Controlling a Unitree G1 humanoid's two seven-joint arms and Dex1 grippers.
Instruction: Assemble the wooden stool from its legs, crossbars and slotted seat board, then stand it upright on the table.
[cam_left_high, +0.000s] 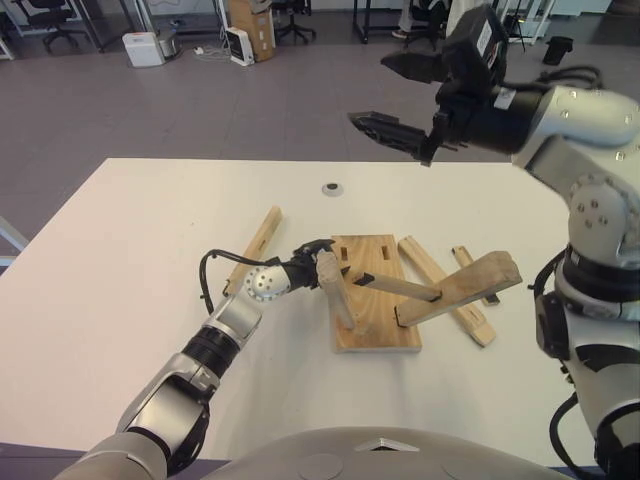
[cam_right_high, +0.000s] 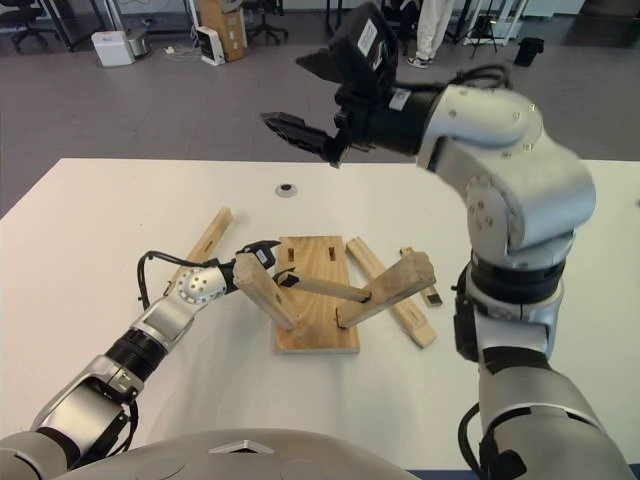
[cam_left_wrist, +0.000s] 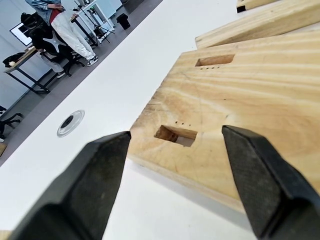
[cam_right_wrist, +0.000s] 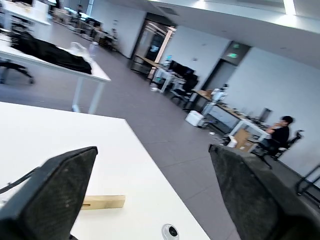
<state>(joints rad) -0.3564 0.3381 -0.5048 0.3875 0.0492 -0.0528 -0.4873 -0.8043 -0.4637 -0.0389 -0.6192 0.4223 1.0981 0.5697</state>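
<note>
Black left pincer (cam_left_wrist: 176, 134) released, fingers spread, low at the seat board's (cam_left_high: 375, 335) slotted edge, beside a tilted leg (cam_left_high: 335, 290). A crossbar joins only a second leg (cam_left_high: 470, 282), both legs standing up from the board on the white desk (cam_left_high: 150, 250). Loose stick (cam_left_high: 262, 238) left of board. Right pincer (cam_left_high: 370, 90) released, high over desk's far side.

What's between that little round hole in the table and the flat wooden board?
Nothing: from hole to board, the left eye view shows bare table.
</note>
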